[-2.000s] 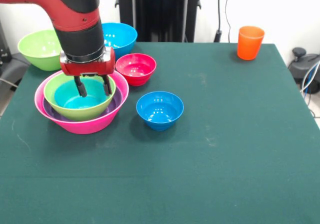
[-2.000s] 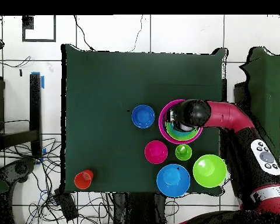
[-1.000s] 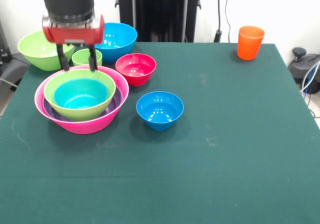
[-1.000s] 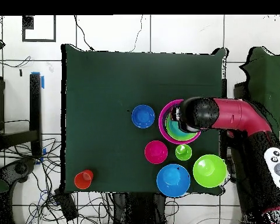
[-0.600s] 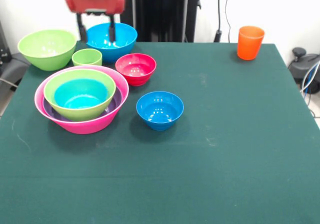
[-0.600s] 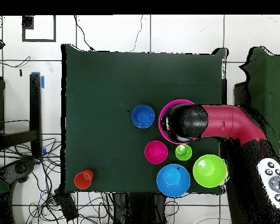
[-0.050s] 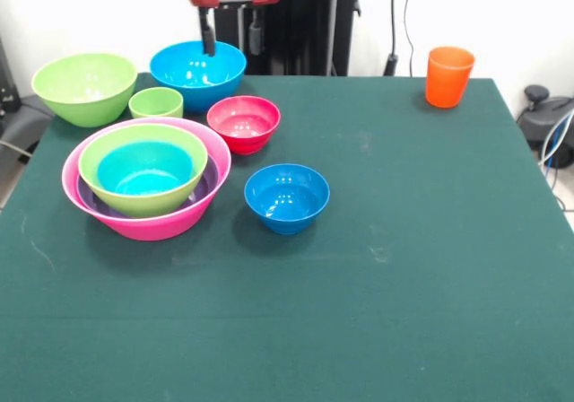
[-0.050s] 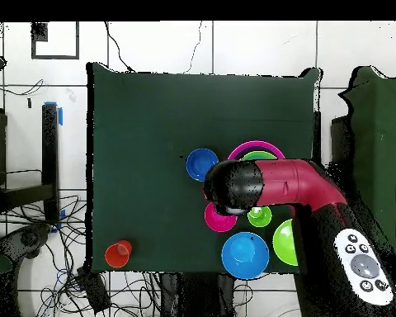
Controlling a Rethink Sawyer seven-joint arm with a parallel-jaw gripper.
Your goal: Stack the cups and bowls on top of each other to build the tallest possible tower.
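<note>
Glossy plastic throughout: the huge pink bowl (image 7: 143, 222) sits at the left of the green table (image 7: 404, 267) and holds a nested set. A purple bowl (image 7: 204, 184) shows only as a rim inside it, then a lime-green bowl (image 7: 117, 178), then a teal bowl (image 7: 143, 173) innermost. A small blue bowl (image 7: 287, 197) stands alone just right of the stack. A small red bowl (image 7: 243, 122) stands behind it, a short lime-green cup (image 7: 156, 102) to its left, and a large blue bowl (image 7: 197, 72) and a second lime-green bowl (image 7: 84, 86) along the far edge. The ribbed orange cup (image 7: 448, 75) stands well apart at the far right corner.

The gripper (image 7: 231, 36) hangs above the small red bowl, fingers apart and empty. In the overhead view the arm (image 8: 275, 183) covers much of the stack and the red bowl.

No legible writing is visible.
</note>
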